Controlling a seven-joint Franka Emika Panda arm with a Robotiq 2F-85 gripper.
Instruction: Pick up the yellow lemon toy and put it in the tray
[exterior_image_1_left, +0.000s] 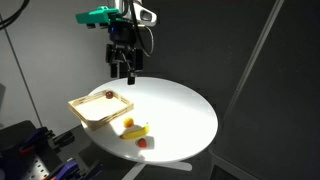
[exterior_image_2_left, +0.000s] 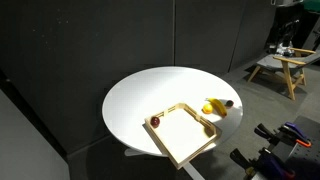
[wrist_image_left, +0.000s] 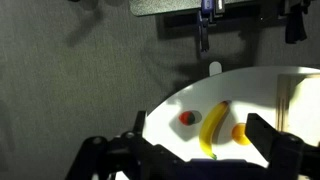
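The yellow lemon toy lies on the round white table beside a long yellow banana toy (wrist_image_left: 214, 128) in the wrist view. It also shows in an exterior view (exterior_image_2_left: 208, 109). The pale wooden tray (exterior_image_1_left: 92, 112) sits on the table next to the toys and shows in both exterior views (exterior_image_2_left: 190, 148). My gripper (exterior_image_1_left: 122, 70) hangs high above the table's near edge, well apart from the lemon and the tray. In the wrist view my gripper (wrist_image_left: 200, 150) is open and empty, with the toys seen between its fingers.
A small red toy (wrist_image_left: 186, 117) lies left of the banana; it also shows in an exterior view (exterior_image_1_left: 142, 143). A small dark red object (exterior_image_2_left: 155, 122) rests in a corner of the tray. The table edge (exterior_image_1_left: 205, 140) drops off all round. A wooden armchair (exterior_image_2_left: 283, 68) stands far behind.
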